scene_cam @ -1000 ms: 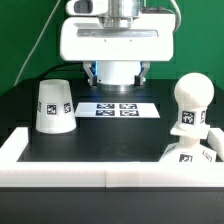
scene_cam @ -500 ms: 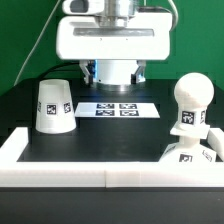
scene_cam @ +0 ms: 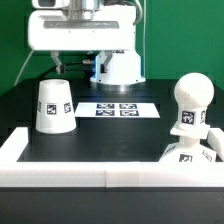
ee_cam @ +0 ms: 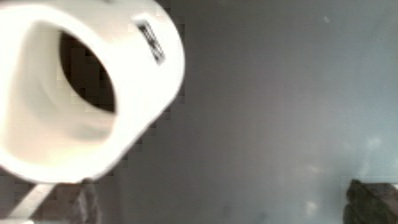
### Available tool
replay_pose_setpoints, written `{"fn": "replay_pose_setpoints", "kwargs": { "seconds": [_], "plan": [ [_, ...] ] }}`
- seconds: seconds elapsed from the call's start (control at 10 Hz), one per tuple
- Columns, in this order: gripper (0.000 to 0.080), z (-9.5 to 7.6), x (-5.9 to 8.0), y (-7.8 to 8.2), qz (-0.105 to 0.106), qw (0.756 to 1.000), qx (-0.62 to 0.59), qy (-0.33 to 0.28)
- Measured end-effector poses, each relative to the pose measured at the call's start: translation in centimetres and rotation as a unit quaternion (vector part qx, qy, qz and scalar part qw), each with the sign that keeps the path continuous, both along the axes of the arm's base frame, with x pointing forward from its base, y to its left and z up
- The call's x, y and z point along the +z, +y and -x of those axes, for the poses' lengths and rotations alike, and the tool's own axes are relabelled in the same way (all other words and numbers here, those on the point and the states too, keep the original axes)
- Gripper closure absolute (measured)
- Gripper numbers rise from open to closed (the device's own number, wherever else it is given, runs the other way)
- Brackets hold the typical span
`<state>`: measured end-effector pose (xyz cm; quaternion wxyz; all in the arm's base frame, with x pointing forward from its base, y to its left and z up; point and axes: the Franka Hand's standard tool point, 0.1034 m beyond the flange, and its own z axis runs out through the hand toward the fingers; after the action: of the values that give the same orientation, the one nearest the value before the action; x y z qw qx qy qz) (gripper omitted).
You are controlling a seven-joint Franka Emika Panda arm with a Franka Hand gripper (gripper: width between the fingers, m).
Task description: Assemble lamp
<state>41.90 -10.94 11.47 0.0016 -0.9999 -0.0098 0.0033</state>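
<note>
Three white tagged lamp parts show in my exterior view. The shade (scene_cam: 54,105) stands wide end down on the black table (scene_cam: 110,135) at the exterior view's left, apart from the marker board (scene_cam: 118,109), which lies flat near the table's middle. The bulb (scene_cam: 191,104) stands upright with its neck seated in the base (scene_cam: 187,150) at the exterior view's right, close to the white rail (scene_cam: 110,178) that borders the table's near edge. The arm's white housing (scene_cam: 82,33) hangs above and behind the shade; from this view I see the gripper's fingers hanging below it. My wrist view is blurred: it shows the shade (ee_cam: 89,90) close up, a white curved wall around a dark hollow, against grey. The jaws stand open.
</note>
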Motion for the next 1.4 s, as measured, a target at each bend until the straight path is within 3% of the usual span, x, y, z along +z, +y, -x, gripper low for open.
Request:
{"fn": "replay_pose_setpoints", "kwargs": {
  "seconds": [0.3, 1.4],
  "plan": [
    [0.0101, 0.49, -0.91, -0.36, 0.004, 1.0, 0.005, -0.002],
    [0.0101, 0.34, -0.93, -0.4, 0.003, 1.0, 0.025, -0.007]
  ]
}}
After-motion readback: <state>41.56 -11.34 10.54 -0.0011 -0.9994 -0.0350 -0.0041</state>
